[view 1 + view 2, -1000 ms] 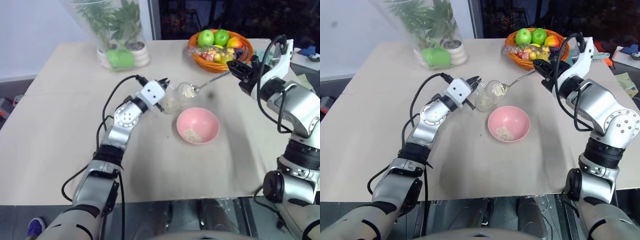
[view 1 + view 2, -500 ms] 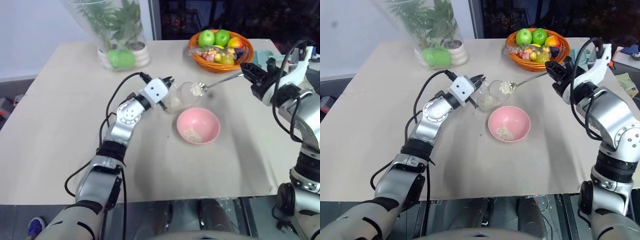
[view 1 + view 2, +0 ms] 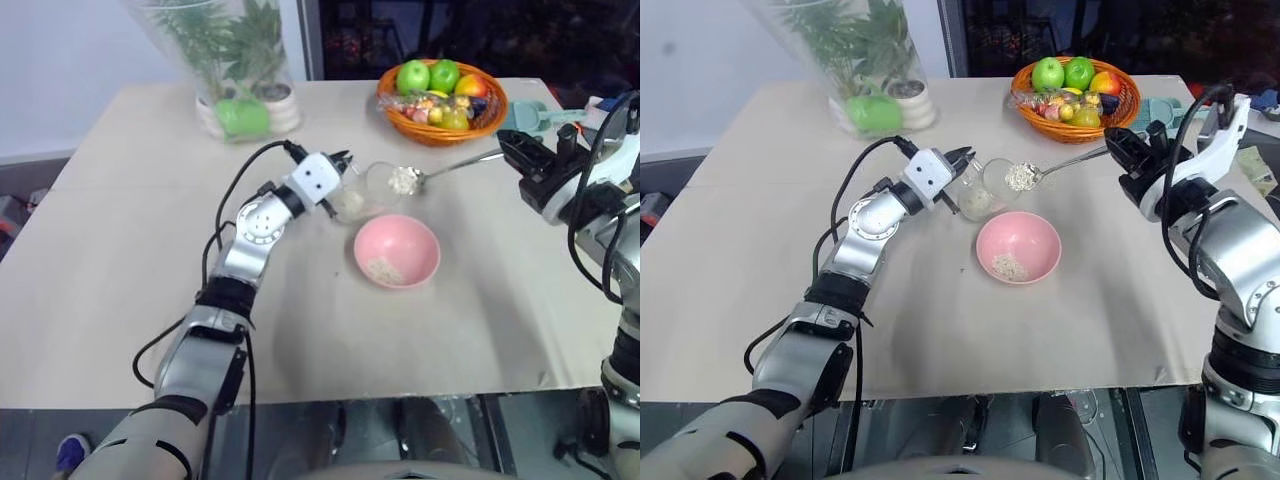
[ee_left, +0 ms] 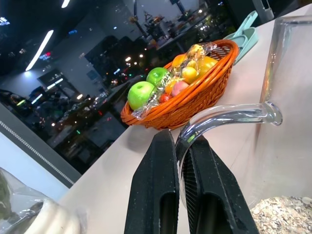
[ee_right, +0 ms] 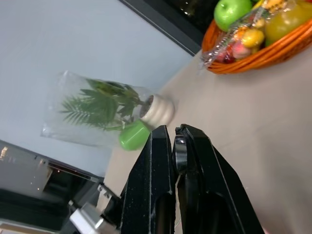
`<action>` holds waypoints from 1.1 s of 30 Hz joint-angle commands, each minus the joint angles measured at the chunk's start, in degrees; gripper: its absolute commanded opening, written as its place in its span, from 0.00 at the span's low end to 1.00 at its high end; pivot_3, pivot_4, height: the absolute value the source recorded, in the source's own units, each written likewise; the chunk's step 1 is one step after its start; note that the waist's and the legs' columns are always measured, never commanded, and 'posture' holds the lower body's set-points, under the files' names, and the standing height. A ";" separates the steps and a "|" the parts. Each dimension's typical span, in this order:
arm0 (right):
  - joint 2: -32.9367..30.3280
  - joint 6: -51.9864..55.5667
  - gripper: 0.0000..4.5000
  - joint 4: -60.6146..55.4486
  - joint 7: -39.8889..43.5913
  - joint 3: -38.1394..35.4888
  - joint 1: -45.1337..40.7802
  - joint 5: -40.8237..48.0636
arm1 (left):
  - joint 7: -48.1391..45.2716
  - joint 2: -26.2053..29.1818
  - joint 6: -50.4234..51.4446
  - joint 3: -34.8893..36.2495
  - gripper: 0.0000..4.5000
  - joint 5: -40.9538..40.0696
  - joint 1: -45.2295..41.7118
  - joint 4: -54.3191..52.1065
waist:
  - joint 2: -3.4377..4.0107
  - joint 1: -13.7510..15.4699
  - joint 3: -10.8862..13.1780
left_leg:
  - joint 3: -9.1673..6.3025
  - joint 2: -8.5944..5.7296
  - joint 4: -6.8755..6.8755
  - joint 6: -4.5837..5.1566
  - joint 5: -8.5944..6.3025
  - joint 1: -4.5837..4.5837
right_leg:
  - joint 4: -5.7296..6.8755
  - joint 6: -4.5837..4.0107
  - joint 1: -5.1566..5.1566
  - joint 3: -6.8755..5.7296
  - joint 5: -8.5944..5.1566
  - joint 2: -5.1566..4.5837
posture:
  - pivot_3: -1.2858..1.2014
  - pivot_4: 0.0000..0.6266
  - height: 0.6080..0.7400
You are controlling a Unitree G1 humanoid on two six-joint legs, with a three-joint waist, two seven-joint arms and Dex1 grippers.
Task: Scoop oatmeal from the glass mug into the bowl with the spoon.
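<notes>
Sitting well behind the right gripper (image 3: 1118,147) is an orange woven fruit basket (image 3: 1072,90) with green apples and wrapped fruit, and a teal plastic scoop (image 3: 1160,108) lies just past that gripper's far side on the table (image 3: 760,250). Way off beyond the left gripper (image 3: 962,160), at the table's back edge, stands a clear plastic bag (image 3: 860,60) with potted green fronds and a green pot inside (it's well apart from the action). Nothing sits between the two grippers except the task stuff itself, so the path over the bowl looks clear.

The left gripper is clamped shut on the glass mug (image 3: 980,190) by its curved handle; the left wrist view shows the two black fingers (image 4: 156,195) pinching the clear handle loop. The mug is tipped over toward the right gripper, with pale flakes pooled in its lower side.

The right gripper is closed on the far end of the spoon (image 3: 1060,165), a slim silver one. Its small head sits just off the mug's mouth, loaded with a little heap of oatmeal (image 3: 1019,177), beige and dry-looking.

The bowl (image 3: 1017,248), small, pink and smooth, sits on the table just below and nearer than the spoon head, with a small patch of flakes already in its bottom.
</notes>
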 commanded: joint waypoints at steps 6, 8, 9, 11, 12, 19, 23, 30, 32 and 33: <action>-3.36 -0.46 0.00 -4.71 3.23 -0.46 3.23 2.01 | 1.07 0.30 0.46 0.90 0.02 -0.33 -2.13 -0.82 | 0.00 0.08 0.00 | -0.01 0.00 0.02 0.00 0.00 0.00 | 0.00 0.00 0.02 -0.01 0.00 0.01 | 0.52 0.24 1.00; -4.62 -0.19 0.00 -5.08 4.27 -0.26 4.13 2.01 | 1.20 0.46 0.94 0.95 0.02 -0.24 -1.94 -1.20 | 0.00 0.08 0.00 | 0.00 0.00 0.02 0.00 0.00 0.00 | 0.00 0.00 0.02 -0.01 0.00 0.00 | 0.52 0.24 1.00; -5.43 0.04 0.00 -5.30 4.93 -0.04 4.60 2.01 | 1.26 0.57 1.26 0.97 0.02 -0.17 -1.76 -1.46 | 0.00 0.05 0.00 | 0.00 0.00 0.02 0.00 0.00 0.00 | 0.00 0.00 0.02 -0.01 0.00 0.00 | 0.52 0.24 1.00; -7.22 0.65 0.00 -5.62 6.15 0.54 5.42 2.01 | 1.36 0.73 1.76 0.97 0.02 -0.07 -1.47 -1.86 | 0.00 0.02 0.00 | 0.00 0.00 0.02 0.00 0.00 0.00 | 0.00 0.00 0.02 0.00 0.00 0.01 | 0.52 0.24 1.00; -8.50 1.16 0.00 -5.77 6.85 0.96 5.84 2.01 | 1.41 0.77 1.90 0.98 0.02 -0.05 -1.35 -1.99 | 0.00 0.03 0.00 | 0.00 0.00 0.02 0.00 0.00 0.00 | 0.00 0.01 0.02 -0.01 0.00 0.01 | 0.52 0.24 1.00; -16.59 6.91 0.00 -9.24 17.81 9.34 5.30 -14.91 | 2.07 1.44 2.62 1.15 0.02 -0.03 -0.95 -1.99 | 0.00 0.13 0.00 | -0.01 0.00 0.04 0.01 -0.01 0.00 | 0.00 0.01 0.03 -0.02 0.00 0.01 | 0.52 0.24 1.00; -22.45 8.57 0.00 -13.95 28.86 15.54 2.55 -32.97 | 2.16 1.69 2.59 1.33 0.02 -0.17 -0.51 -2.30 | 0.00 0.17 0.00 | 0.01 0.00 0.06 0.01 -0.01 0.00 | -0.01 0.02 0.03 -0.02 0.00 0.01 | 0.52 0.24 1.00; -28.20 1.27 0.00 -20.79 49.16 21.60 0.69 -58.16 | 2.08 2.10 2.84 1.53 0.02 -0.49 0.91 -4.23 | -0.02 0.44 0.00 | -0.01 -0.01 0.08 0.01 -0.01 -0.01 | -0.06 0.04 0.04 -0.06 0.01 0.02 | 0.52 0.24 1.00; -26.70 0.60 0.00 -20.40 51.45 19.52 1.22 -58.21 | 2.23 2.17 3.01 1.66 0.02 -0.52 1.40 -4.46 | -0.03 0.49 0.01 | -0.01 0.00 0.08 0.01 -0.01 -0.01 | -0.06 0.05 0.04 -0.05 0.02 0.01 | 0.52 0.24 1.00; -26.54 0.15 0.00 -20.11 52.84 18.72 1.55 -59.12 | 2.34 2.22 3.13 1.70 0.02 -0.48 1.66 -4.49 | -0.04 0.55 0.01 | -0.02 0.00 0.09 0.01 -0.01 -0.01 | -0.06 0.05 0.05 -0.06 0.02 0.01 | 0.52 0.24 1.00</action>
